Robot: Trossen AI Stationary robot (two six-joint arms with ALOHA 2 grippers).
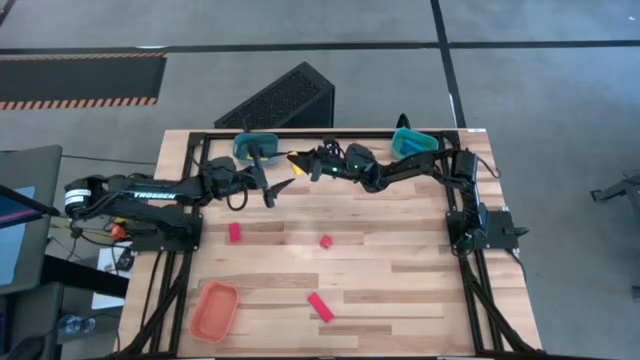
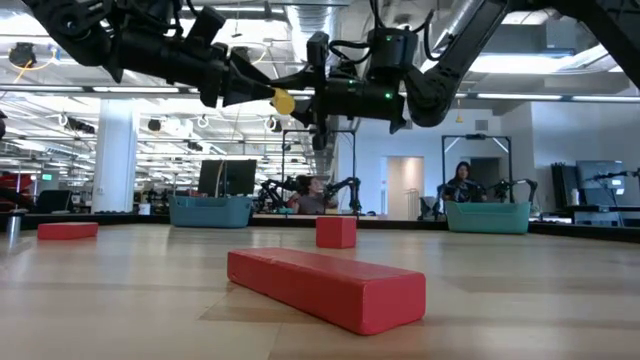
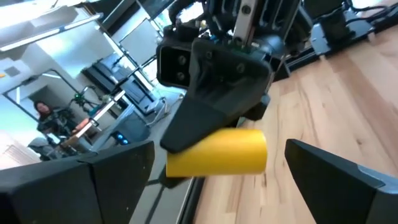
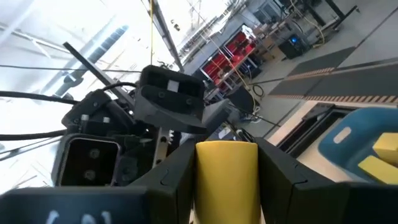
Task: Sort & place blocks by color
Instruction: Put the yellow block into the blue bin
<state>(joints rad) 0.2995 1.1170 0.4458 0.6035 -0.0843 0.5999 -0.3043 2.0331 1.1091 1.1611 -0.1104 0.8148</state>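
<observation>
A yellow block hangs high above the far middle of the table, with my right gripper shut on it. My left gripper faces it from the table's left. Its open fingers stand on either side of the block with gaps showing, touching nothing. In the low view the yellow block shows between the two grippers. A red bar and two small red blocks lie flat on the table. My right gripper pinches the yellow block between its two fingers, on two opposite sides. The fingers come about level from the table's right side. The block's free end sticks out past the fingers toward my left gripper. It is lifted clear of the table.
Two teal trays stand at the table's far edge. The left teal tray holds yellow blocks. An orange tray sits near the front left corner. People sit in the room behind the table.
</observation>
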